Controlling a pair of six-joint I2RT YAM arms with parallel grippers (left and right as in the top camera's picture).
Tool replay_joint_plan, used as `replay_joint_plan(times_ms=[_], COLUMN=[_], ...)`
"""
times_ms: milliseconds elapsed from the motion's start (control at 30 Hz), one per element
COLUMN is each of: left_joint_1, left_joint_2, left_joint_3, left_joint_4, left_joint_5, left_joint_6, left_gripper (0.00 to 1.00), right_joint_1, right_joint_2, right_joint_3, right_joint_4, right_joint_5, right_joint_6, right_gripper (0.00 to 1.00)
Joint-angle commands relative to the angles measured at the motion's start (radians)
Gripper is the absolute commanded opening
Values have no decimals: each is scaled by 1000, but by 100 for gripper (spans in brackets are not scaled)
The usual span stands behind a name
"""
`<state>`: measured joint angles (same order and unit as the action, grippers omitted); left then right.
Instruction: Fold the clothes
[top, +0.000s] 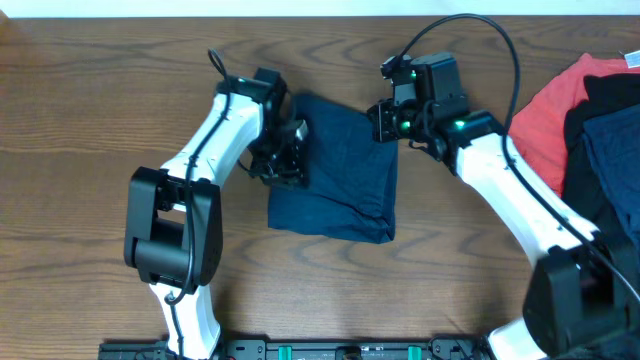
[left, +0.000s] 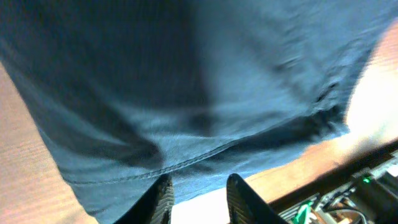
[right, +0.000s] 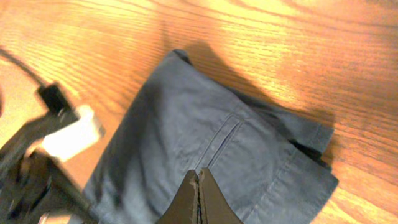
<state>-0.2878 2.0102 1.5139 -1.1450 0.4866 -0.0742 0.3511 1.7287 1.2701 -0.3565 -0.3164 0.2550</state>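
Folded navy shorts (top: 340, 170) lie mid-counter (top: 100, 100)
Overhead: left tool (top: 290, 150) at their 9 o'clock edge, right tool (top: 385, 120) at 1. Left wrist: narrow gap, empty. Right wrist: closed over the shorts. Likely soft, light, limp; pinch a hem corner

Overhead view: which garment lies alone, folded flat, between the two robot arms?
The dark navy-blue woven shorts, folded into a rectangle and lying apart. The coral-red shirt and black garment are heaped together at the right edge.
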Motion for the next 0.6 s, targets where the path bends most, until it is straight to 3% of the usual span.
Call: replay_joint_plan(times_ms=[0,167,233,400,567], left_joint_1=[-16,-16,-7,38,103], left_joint_2=[-28,-28,-28,-28,-28], left_joint_3=[-74,-219,-267,-288,-277], left_joint_4=[3,111,174,317,473], left_joint_5=[-61,-74,-148,-287,-290], left_joint_6=[-79,-134,-164,-179,-179], left_gripper=[25,22,22,23,23], right_joint_1=[-4,-15,-18,-23,-17], right_joint_2=[114,270,313,333,314], right_joint_3=[-3,-3,-3,-3,-3], right_joint_4=[16,65,45,-113,-287], right_joint_5=[76,77,76,21,53], right_joint_6=[61,82,92,139,231], right_gripper=[1,1,1,1,1])
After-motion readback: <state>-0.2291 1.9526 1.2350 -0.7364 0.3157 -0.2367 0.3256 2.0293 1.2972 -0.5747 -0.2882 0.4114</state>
